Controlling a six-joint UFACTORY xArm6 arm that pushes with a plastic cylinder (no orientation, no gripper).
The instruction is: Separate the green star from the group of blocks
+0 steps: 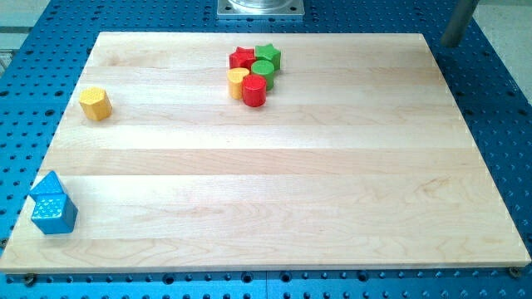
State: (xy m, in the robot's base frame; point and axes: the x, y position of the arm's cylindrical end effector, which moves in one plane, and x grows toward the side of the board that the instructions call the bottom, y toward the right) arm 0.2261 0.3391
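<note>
The green star (268, 55) sits at the top right of a tight group near the board's top middle. It touches the red star (242, 57) on its left and the green cylinder (263, 70) just below it. A yellow heart (238, 80) and a red cylinder (254, 90) make up the group's bottom. My tip (452, 43) is at the view's top right, just off the board's top right corner and far to the right of the group. It touches no block.
A yellow hexagon (96, 103) stands alone at the left of the wooden board (274, 183). Two blue blocks, a triangle (47, 186) and a blockier one (55, 213), sit together at the bottom left corner. The arm's metal base (260, 7) is at the top middle.
</note>
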